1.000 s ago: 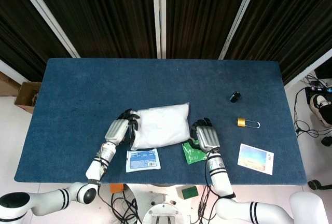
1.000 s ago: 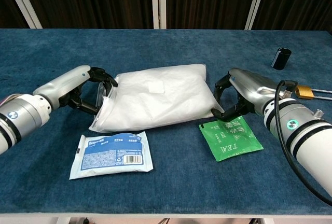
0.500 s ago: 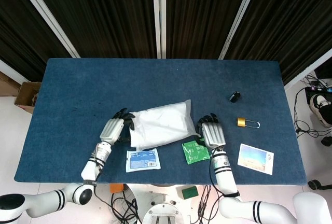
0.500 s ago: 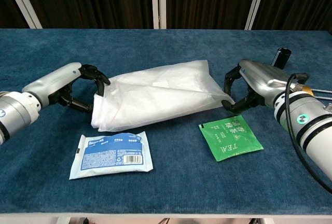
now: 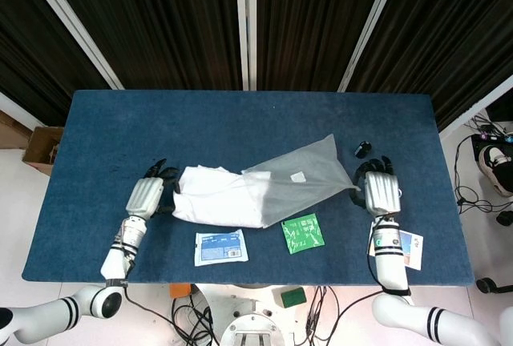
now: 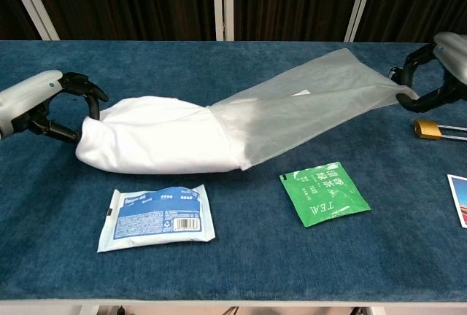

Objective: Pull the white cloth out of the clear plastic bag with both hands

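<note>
Mid-desk, the left hand grips the white cloth, mostly drawn out; the right hand pinches the clear plastic bag towards the desk's right edge

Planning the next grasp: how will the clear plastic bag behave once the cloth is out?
Probably floppy, though the clear plastic bag is now stretched taut between the right hand and the white cloth. Likely very light, thin and translucent. It may slip off the table easily.
</note>
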You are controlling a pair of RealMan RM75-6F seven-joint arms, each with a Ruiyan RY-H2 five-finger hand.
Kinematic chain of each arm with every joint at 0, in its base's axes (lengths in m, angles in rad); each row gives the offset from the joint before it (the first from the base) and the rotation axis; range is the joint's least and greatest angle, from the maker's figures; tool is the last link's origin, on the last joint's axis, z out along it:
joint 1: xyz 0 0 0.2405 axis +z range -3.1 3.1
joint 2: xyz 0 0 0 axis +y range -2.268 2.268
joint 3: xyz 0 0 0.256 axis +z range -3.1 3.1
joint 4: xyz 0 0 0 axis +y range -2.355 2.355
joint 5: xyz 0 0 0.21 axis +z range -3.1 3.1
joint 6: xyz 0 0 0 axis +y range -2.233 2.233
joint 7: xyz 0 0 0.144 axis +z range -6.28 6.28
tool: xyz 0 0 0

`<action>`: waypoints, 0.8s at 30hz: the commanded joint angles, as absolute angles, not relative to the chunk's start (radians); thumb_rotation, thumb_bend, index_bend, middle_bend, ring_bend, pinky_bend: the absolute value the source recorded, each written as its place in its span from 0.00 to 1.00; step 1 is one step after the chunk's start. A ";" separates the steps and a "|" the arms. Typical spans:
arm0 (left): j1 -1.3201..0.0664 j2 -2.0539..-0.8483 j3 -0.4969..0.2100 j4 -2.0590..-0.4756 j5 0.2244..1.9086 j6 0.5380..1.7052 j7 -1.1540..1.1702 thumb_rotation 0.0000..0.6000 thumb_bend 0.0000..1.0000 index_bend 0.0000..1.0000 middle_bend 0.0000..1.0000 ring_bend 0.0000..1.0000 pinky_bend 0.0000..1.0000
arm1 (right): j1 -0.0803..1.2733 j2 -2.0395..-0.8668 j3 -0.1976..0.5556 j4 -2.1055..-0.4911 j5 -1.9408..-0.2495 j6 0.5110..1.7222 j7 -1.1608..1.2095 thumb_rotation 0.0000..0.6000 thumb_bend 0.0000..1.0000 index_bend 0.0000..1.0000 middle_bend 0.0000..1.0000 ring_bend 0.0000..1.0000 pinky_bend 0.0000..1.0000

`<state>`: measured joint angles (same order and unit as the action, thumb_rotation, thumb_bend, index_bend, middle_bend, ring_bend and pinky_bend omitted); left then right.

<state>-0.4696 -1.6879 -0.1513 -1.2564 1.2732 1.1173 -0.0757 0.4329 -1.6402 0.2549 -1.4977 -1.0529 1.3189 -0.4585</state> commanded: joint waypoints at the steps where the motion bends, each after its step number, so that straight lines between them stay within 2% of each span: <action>1: -0.459 -1.672 -0.163 -1.250 1.256 1.123 -0.079 1.00 0.54 0.72 0.23 0.03 0.11 | 0.410 -1.606 0.263 -1.467 -1.035 1.312 -0.425 1.00 0.67 0.77 0.39 0.19 0.14; 7: -0.442 -1.649 -0.174 -1.239 1.233 1.129 -0.083 1.00 0.54 0.72 0.23 0.03 0.11 | 0.387 -1.585 0.255 -1.398 -1.007 1.264 -0.354 1.00 0.67 0.76 0.39 0.19 0.14; 9: -0.439 -1.644 -0.175 -1.244 1.229 1.126 -0.088 1.00 0.54 0.71 0.23 0.03 0.11 | 0.386 -1.581 0.244 -1.394 -1.006 1.236 -0.339 1.00 0.66 0.71 0.38 0.19 0.14; 10: -0.438 -1.639 -0.173 -1.252 1.229 1.121 -0.092 1.00 0.54 0.69 0.23 0.03 0.11 | 0.387 -1.573 0.233 -1.401 -1.009 1.214 -0.335 1.00 0.63 0.64 0.37 0.18 0.14; 12: -0.436 -1.627 -0.167 -1.277 1.232 1.111 -0.098 1.00 0.48 0.55 0.20 0.02 0.11 | 0.390 -1.552 0.214 -1.426 -1.013 1.174 -0.328 1.00 0.49 0.42 0.30 0.12 0.10; 14: -0.435 -1.604 -0.163 -1.321 1.234 1.101 -0.105 1.00 0.36 0.32 0.16 0.02 0.11 | 0.393 -1.516 0.197 -1.475 -1.024 1.133 -0.320 1.00 0.27 0.10 0.19 0.03 0.05; 15: -0.433 -1.593 -0.162 -1.341 1.238 1.102 -0.108 1.00 0.31 0.25 0.14 0.02 0.11 | 0.393 -1.498 0.190 -1.498 -1.032 1.119 -0.312 1.00 0.22 0.03 0.15 0.01 0.03; 16: -0.429 -1.574 -0.161 -1.368 1.246 1.108 -0.110 1.00 0.28 0.20 0.13 0.02 0.11 | 0.391 -1.471 0.181 -1.529 -1.048 1.110 -0.306 1.00 0.19 0.00 0.12 0.00 0.01; 18: -0.416 -1.534 -0.155 -1.410 1.261 1.127 -0.110 1.00 0.25 0.17 0.12 0.02 0.11 | 0.383 -1.419 0.167 -1.584 -1.090 1.114 -0.286 1.00 0.17 0.00 0.09 0.00 0.00; 24: -0.343 -1.357 -0.129 -1.521 1.281 1.204 -0.090 1.00 0.24 0.17 0.12 0.02 0.11 | 0.329 -1.226 0.135 -1.717 -1.223 1.175 -0.207 1.00 0.18 0.00 0.09 0.00 0.00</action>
<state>-0.3824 -1.4288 -0.1452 -1.4735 1.2674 1.1608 -0.1041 0.3591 -1.3040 0.1569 -1.6575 -1.1582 1.1432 -0.2495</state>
